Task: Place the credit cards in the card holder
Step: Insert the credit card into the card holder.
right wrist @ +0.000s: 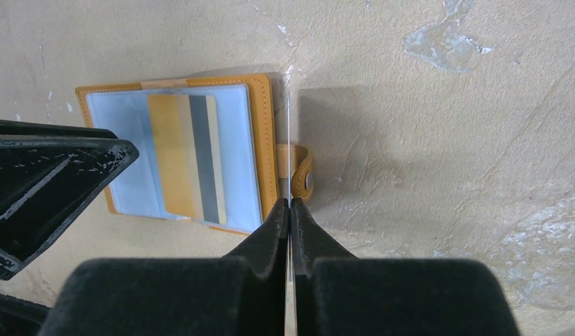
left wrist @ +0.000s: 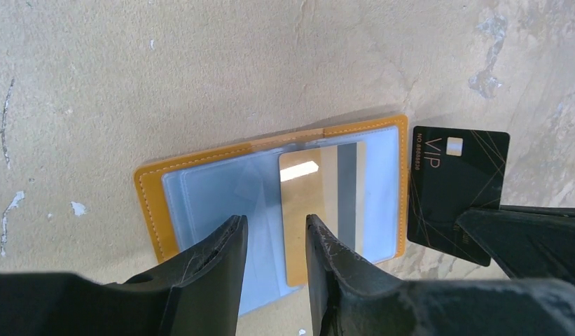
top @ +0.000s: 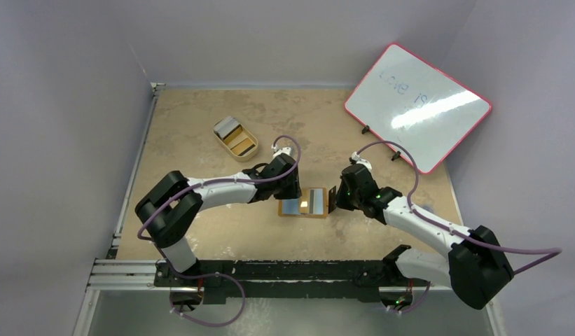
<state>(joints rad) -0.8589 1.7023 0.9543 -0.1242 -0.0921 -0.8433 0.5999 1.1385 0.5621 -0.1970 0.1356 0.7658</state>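
While the card holder [top: 307, 206] is lying open at frame centre, gold card [left wrist: 302, 185] across its pockets, I am hovering the left gripper [left wrist: 274, 222], jaws apart, above, presumably to seat it. The right gripper [right wrist: 290, 206] is clamping a black card [left wrist: 456, 189] edge-on alongside, likely next.

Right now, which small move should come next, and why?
Probably tip the black card flat toward the open card holder: the right gripper pinches it on edge just beyond the snap tab, and the left gripper hangs open over the gold card.
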